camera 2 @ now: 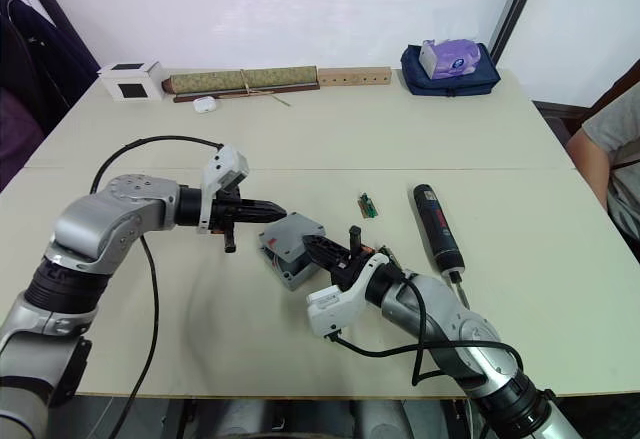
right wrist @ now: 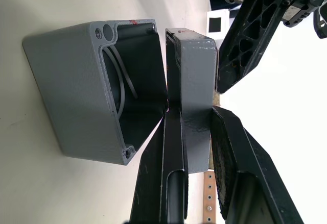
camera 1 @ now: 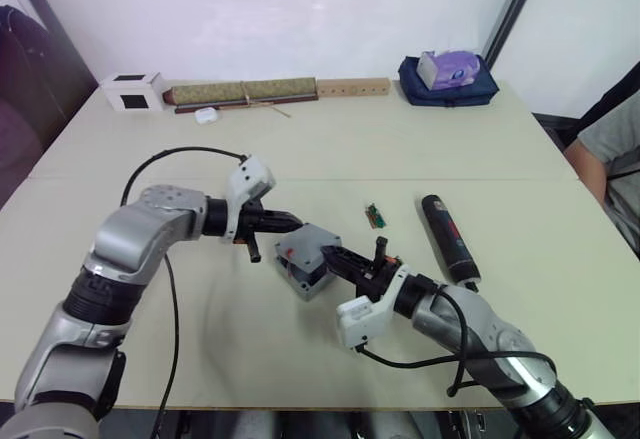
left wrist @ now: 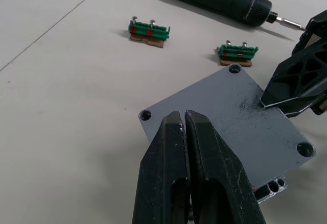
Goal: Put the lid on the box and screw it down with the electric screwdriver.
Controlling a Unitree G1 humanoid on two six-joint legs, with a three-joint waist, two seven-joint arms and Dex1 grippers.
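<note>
The right gripper sits nearest, at about five o'clock from the table's middle, its two fingers pinched onto the lid, one finger on each face. The lid is held tilted up, parted from the box along one side so the box mouth gapes, a pale wire loop showing inside. The box rests on the table near its centre, just beyond that gripper.

The left gripper reaches in from nine o'clock, its fingers pressed together with nothing between them, their tips at the lid's outer face; whether they touch it cannot be told.

At about three o'clock from the box lies the screwdriver, flat on the table and well apart from both grippers, its bit toward the near edge. A small green circuit board lies between it and the box, and a second board shows nearby in the left wrist view.

Farther out, along the back edge: a white cube with a black face at eleven o'clock, a long rolled mat and a wooden strip with holes at twelve, a tissue pack on a dark blue bag at one. A person's arm shows at three o'clock.
</note>
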